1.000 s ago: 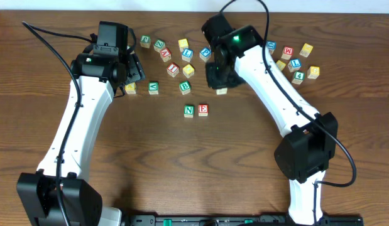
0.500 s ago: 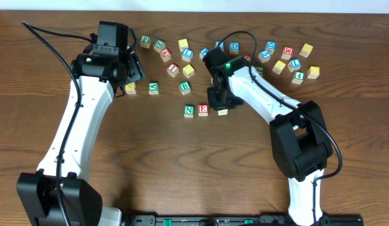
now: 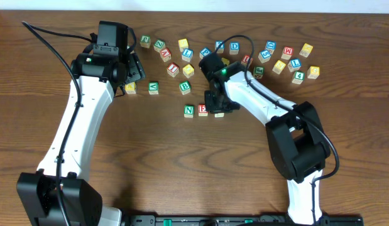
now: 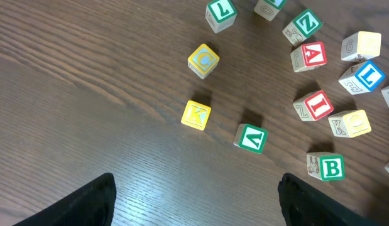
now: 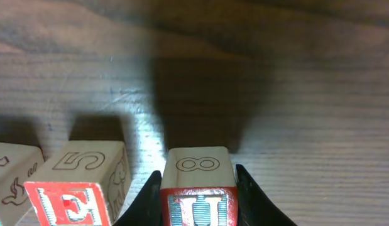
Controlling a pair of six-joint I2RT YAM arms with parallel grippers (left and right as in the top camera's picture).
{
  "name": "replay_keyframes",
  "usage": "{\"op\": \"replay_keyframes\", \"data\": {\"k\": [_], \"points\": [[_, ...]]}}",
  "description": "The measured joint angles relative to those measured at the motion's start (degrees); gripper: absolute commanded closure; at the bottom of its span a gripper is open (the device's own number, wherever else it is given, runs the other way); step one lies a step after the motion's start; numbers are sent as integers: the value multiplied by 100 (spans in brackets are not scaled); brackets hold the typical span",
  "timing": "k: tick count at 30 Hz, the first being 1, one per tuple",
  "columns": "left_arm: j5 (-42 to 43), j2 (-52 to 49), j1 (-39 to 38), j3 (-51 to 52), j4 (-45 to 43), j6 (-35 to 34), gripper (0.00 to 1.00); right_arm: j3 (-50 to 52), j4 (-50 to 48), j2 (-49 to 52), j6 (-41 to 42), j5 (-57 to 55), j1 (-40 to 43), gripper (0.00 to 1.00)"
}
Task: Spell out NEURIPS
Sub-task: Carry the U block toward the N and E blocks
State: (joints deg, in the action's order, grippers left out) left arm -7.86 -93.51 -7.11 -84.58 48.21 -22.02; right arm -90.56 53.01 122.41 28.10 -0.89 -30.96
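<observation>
Left gripper (image 4: 197, 182) hangs wide open and empty near the K cube (image 4: 196, 115). The N cube (image 3: 189, 110) and E cube (image 3: 203, 110) sit slightly apart in a row. Right gripper (image 5: 198, 188) is clamped on the U cube (image 5: 197, 164), just right of E; set down crooked, it may knock E and N out of line

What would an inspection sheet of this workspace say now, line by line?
Surface: brown wood-grain table.
Job's things: N cube and E cube side by side; U cube held just right of E.
Clutter: loose cubes at the far side, such as B cube and D cube.
Grippers: left gripper open, holding nothing; right gripper shut on U cube.
Cables: black cable along the left arm; cable loop above the right arm.
Surroundings: pale strip past the table's far edge; nothing else seen.
</observation>
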Motion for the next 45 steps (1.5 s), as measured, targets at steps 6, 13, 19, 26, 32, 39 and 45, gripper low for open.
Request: {"op": "replay_keyframes", "data": {"k": [6, 13, 19, 26, 32, 39, 45], "points": [[0, 0, 0, 0, 0, 0, 19, 4, -24, 0, 98, 2, -13, 85], [0, 0, 0, 0, 0, 0, 19, 15, -116, 0, 164, -2, -13, 84], [0, 0, 0, 0, 2, 0, 19, 28, -221, 0, 168, -13, -13, 83], [0, -2, 0, 0, 0, 0, 19, 28, -236, 0, 208, -22, -13, 83], [0, -2, 0, 0, 0, 0, 19, 33, -238, 0, 214, -20, -13, 82], [0, -2, 0, 0, 0, 0, 19, 33, -236, 0, 234, -20, -13, 81], [0, -2, 0, 0, 0, 0, 19, 33, -140, 0, 245, -17, -13, 81]]}}
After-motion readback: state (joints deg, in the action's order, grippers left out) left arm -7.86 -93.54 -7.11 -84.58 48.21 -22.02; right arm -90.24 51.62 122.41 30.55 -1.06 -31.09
